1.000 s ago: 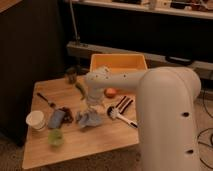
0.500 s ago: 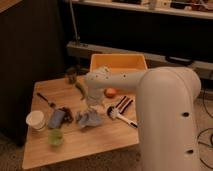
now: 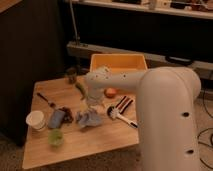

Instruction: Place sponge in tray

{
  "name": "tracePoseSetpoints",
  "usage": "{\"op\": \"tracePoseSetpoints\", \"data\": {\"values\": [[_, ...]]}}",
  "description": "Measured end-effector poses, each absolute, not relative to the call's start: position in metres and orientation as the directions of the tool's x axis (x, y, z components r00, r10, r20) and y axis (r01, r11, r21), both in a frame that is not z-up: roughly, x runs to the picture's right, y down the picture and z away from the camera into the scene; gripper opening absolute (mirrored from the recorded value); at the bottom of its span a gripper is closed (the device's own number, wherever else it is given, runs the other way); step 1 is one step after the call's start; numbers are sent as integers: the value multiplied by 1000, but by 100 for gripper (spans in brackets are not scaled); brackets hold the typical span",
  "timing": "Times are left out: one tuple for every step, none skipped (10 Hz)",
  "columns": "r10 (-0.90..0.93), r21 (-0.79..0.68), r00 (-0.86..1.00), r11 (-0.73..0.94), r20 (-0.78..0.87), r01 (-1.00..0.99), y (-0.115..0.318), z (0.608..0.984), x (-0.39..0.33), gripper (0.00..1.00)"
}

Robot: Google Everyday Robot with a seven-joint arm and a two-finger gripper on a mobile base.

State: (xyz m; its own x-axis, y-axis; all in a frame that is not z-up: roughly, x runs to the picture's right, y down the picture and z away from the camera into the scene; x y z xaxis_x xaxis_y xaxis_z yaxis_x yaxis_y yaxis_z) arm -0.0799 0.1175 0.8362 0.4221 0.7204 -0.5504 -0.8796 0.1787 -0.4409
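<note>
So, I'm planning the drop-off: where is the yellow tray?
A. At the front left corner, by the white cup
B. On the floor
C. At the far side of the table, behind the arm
C: the yellow tray sits at the far edge of the table, beyond the gripper, which hangs low over the table's middle.

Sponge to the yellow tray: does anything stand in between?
Yes. The gripper and its arm hang between the blue sponge and the tray, above a crumpled bluish cloth. An orange object lies just before the tray's front wall.
</note>
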Motion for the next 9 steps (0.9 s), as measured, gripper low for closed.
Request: {"op": "tracePoseSetpoints", "data": {"values": [[731, -474, 426, 159, -533, -866, 114, 831, -82, 80], [744, -514, 429, 135, -512, -847, 106, 822, -84, 80], [760, -565, 437, 112, -482, -818, 93, 806, -92, 80], [772, -605, 445, 100, -454, -790, 82, 793, -102, 80], [782, -634, 450, 92, -431, -768, 73, 783, -110, 80], [790, -667, 460, 90, -405, -740, 65, 776, -127, 80], [793, -693, 473, 91, -384, -715, 60, 774, -145, 80], [792, -716, 489, 96, -366, -691, 58, 774, -166, 80], [787, -733, 505, 102, -355, -673, 59, 777, -185, 80]]}}
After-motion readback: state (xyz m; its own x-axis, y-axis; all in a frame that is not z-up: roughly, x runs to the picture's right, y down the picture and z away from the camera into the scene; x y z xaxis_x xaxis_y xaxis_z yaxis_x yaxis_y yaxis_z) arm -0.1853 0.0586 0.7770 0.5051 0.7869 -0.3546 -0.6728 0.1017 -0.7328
